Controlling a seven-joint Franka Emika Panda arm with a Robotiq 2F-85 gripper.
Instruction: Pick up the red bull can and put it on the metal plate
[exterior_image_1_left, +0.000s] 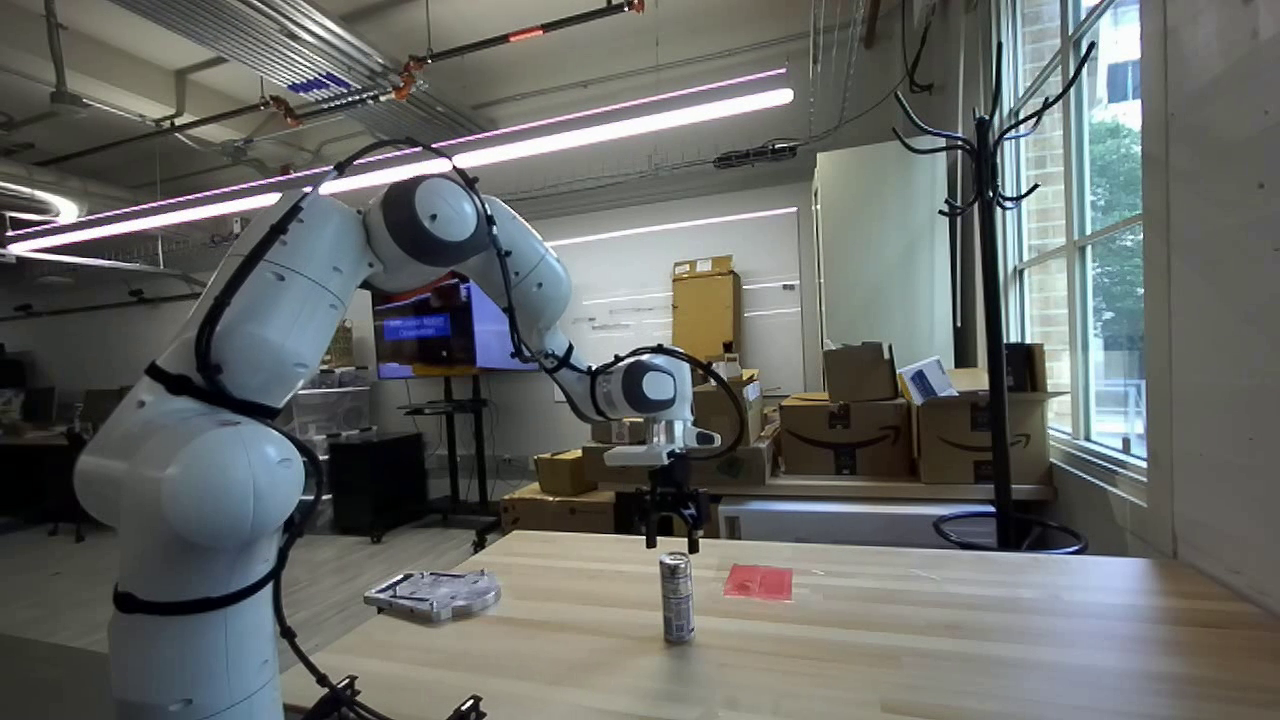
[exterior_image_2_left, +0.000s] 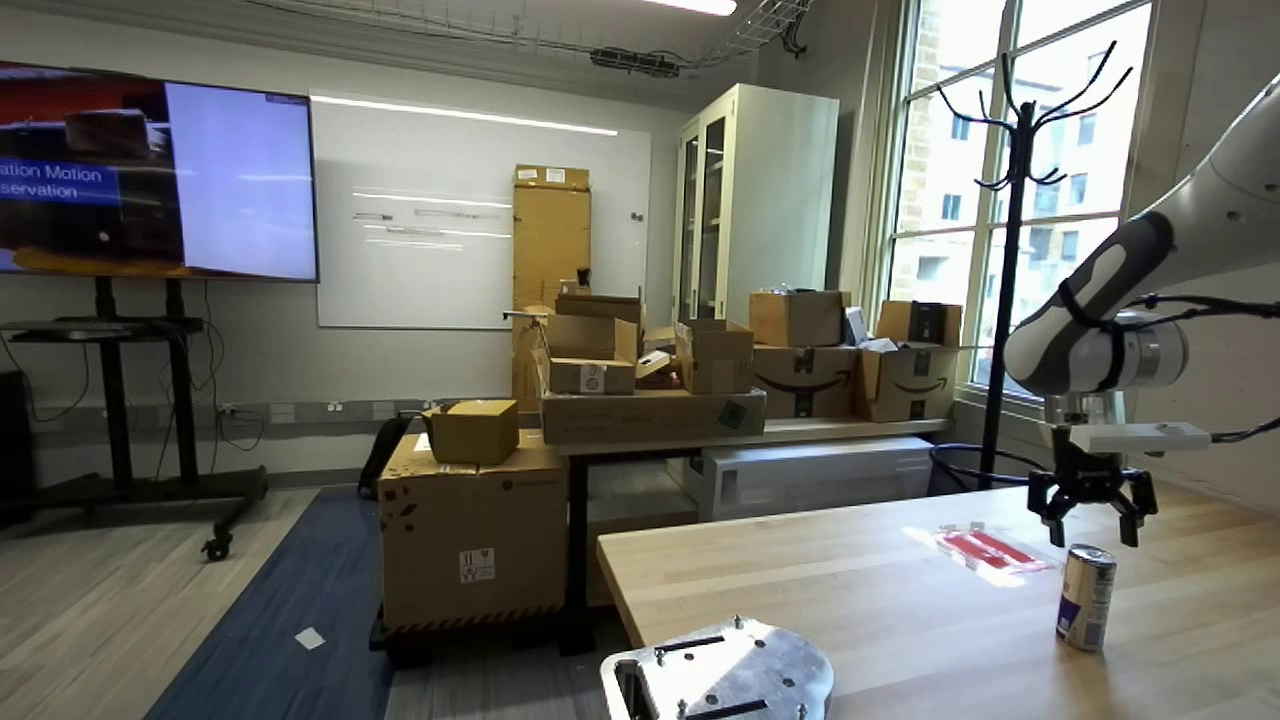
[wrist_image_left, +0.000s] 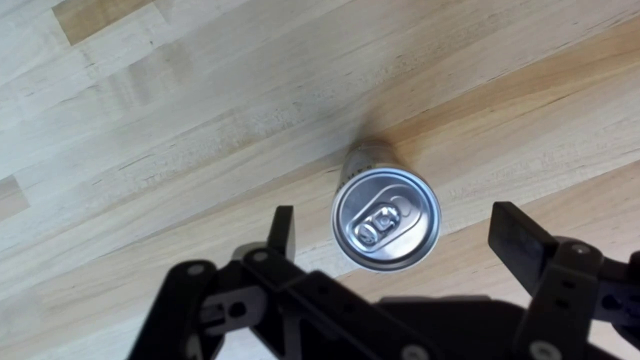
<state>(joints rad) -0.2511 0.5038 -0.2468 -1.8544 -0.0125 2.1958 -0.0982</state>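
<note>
Black fingers (wrist_image_left: 522, 245) hang spread apart above the upright red bull can (wrist_image_left: 385, 220); well away from them, the metal plate (exterior_image_2_left: 740, 668).

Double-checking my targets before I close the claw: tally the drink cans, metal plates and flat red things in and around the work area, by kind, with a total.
Drink can: 1
Metal plate: 1
Flat red thing: 1
Total: 3

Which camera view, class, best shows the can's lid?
The wrist view: looking down on the can, it shows the lid whole, with its pull tab. Both exterior views show the can upright from the side, its lid only a narrow sliver.
</note>
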